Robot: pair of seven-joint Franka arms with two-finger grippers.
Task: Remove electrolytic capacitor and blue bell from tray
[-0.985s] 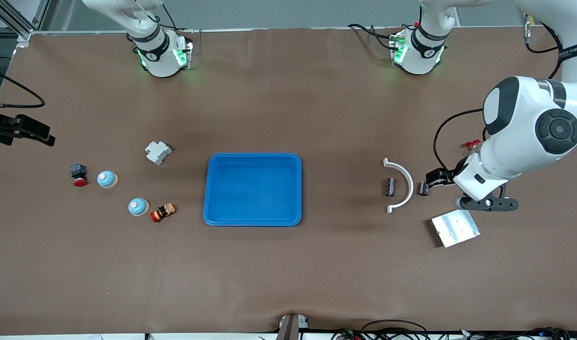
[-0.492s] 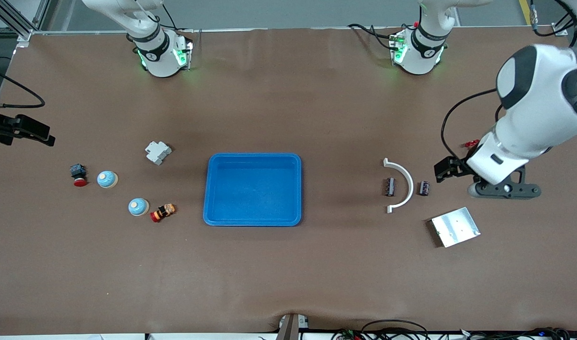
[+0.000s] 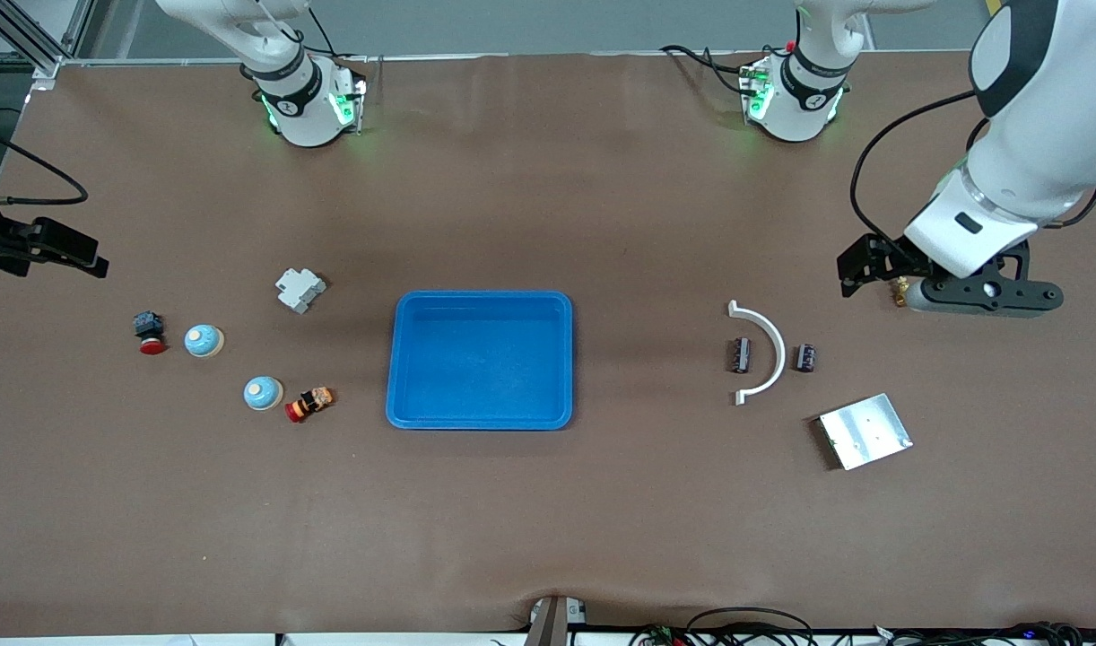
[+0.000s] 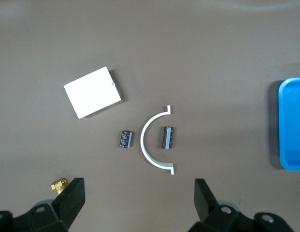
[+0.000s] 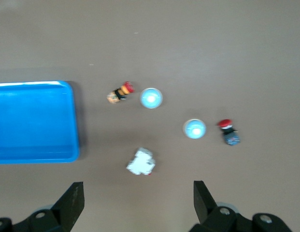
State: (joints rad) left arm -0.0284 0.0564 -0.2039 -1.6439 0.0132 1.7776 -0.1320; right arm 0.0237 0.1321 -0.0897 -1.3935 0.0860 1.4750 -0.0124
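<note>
the blue tray [image 3: 479,359] sits mid-table with nothing in it. two capacitors lie toward the left arm's end: one capacitor [image 3: 742,354] inside the curve of a white arc piece [image 3: 765,352], the other capacitor [image 3: 806,357] just outside that curve. a silver plate [image 3: 865,432] is nearer the front camera than those. the left gripper [image 3: 978,292] hangs up in the air over the table at that end, jaws spread wide and holding nothing; its wrist view shows a small brass fitting [image 4: 58,184] close by one finger, can't really make out what it is.

toward the right arm's end, two light blue bells: one bell [image 3: 204,340] beside a red-capped button switch [image 3: 149,332], the other bell [image 3: 263,393] beside a red and orange part [image 3: 309,403]. a white clip-like block [image 3: 300,290] lies farther from the front camera than the bells. the right gripper [image 5: 135,205] is high over this cluster, fingers wide apart and empty, and the front view shows it too, at the left edge.
</note>
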